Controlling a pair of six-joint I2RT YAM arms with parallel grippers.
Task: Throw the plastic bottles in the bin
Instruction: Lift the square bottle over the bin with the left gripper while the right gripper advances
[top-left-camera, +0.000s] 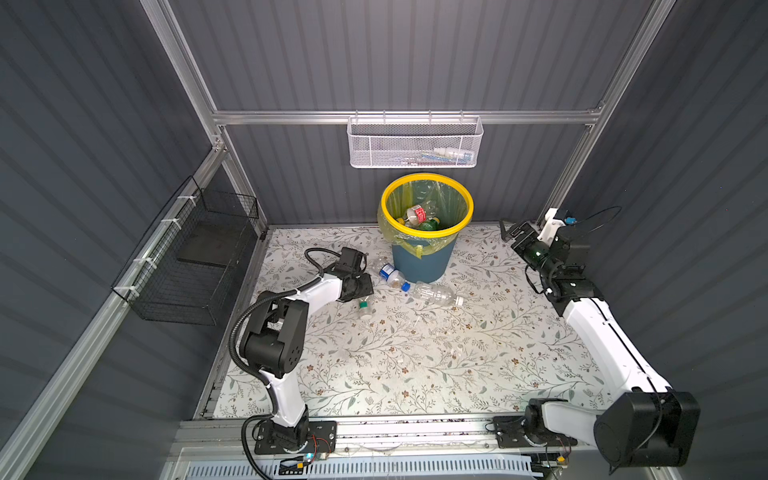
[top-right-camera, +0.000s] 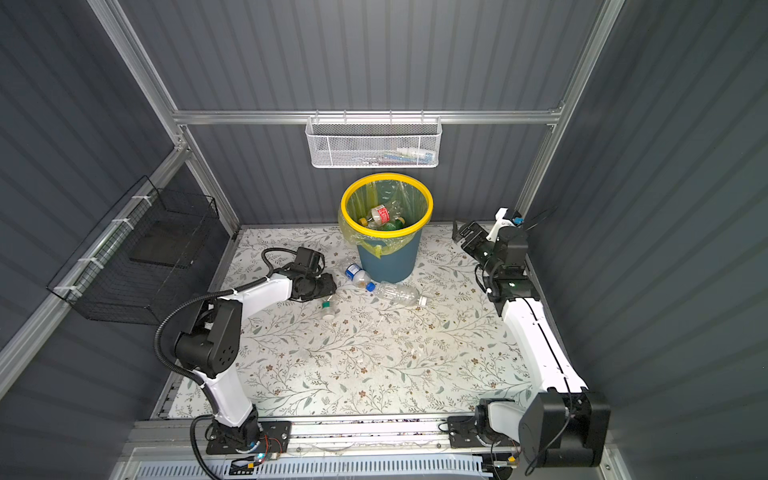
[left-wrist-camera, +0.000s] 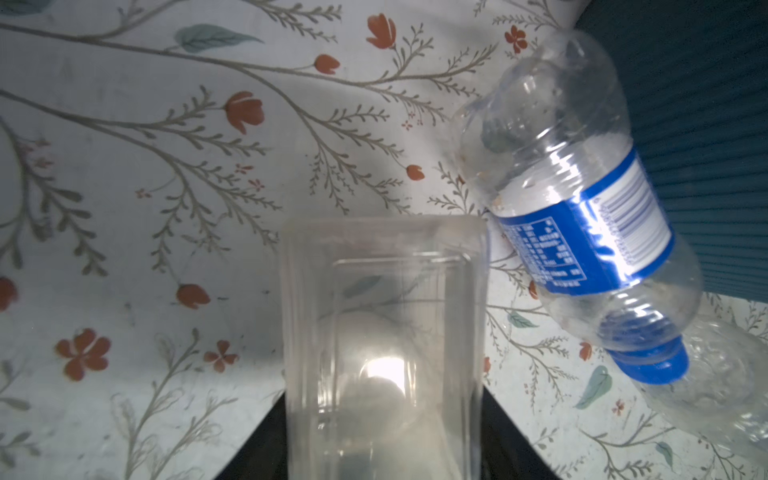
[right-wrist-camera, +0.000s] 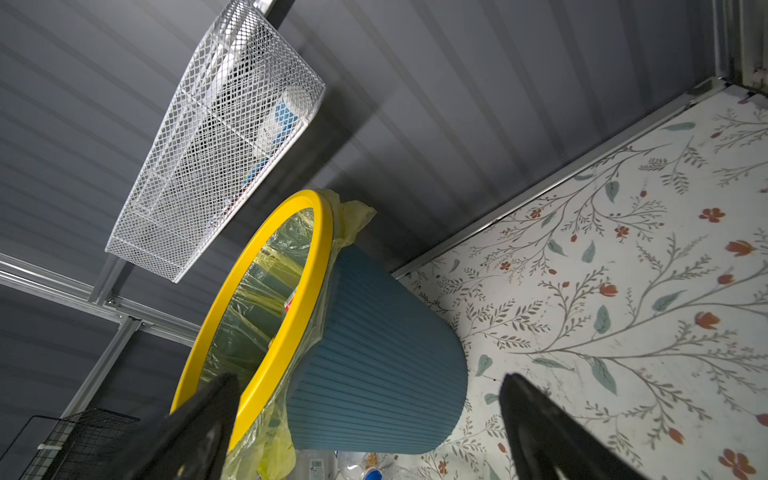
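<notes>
A clear square-sided bottle (left-wrist-camera: 382, 332) with a green cap is lying between the fingers of the left hand (top-left-camera: 362, 297) in the back half of the bench (top-left-camera: 415, 365), but whether it is being gripped cannot be told. The bin (top-left-camera: 419, 262) is standing at the bench's back edge. At its foot a blue-capped bottle (left-wrist-camera: 582, 216) is lying, its blue label carrying a barcode and white print too small to be read, and an unlabelled bottle (top-left-camera: 434, 293) is lying just beside that cap. A red-labelled bottle (top-left-camera: 417, 215), its writing unreadable, is lying inside the bin, and the right hand (right-wrist-camera: 370, 378) is being held spread wide and empty over the back-right corner.
</notes>
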